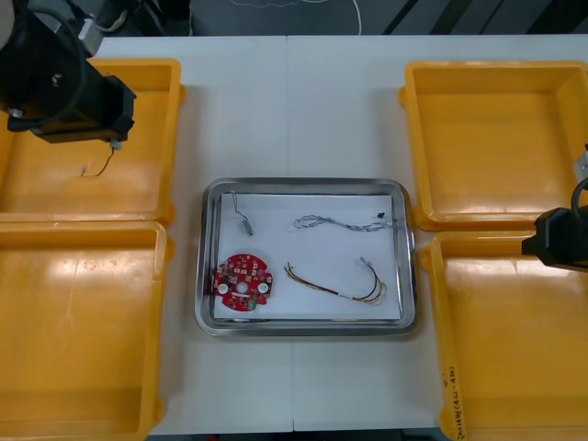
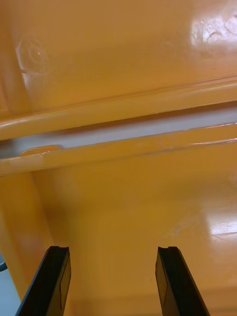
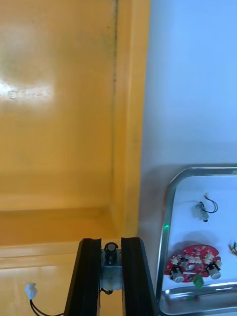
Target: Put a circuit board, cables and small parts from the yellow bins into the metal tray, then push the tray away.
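Your left gripper (image 3: 111, 244) is clamped on a small metal part (image 3: 110, 269) over the yellow bin (image 3: 59, 123) beneath it. Next, carry it across the bin wall to the metal tray (image 3: 167, 217) nearby and release. Your right gripper (image 2: 112, 253) hangs wide open, holding nothing

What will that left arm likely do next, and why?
Probably swing over to the tray and let go: its jaws are shut on a small part above the far left bin, and such parts belong in the tray.
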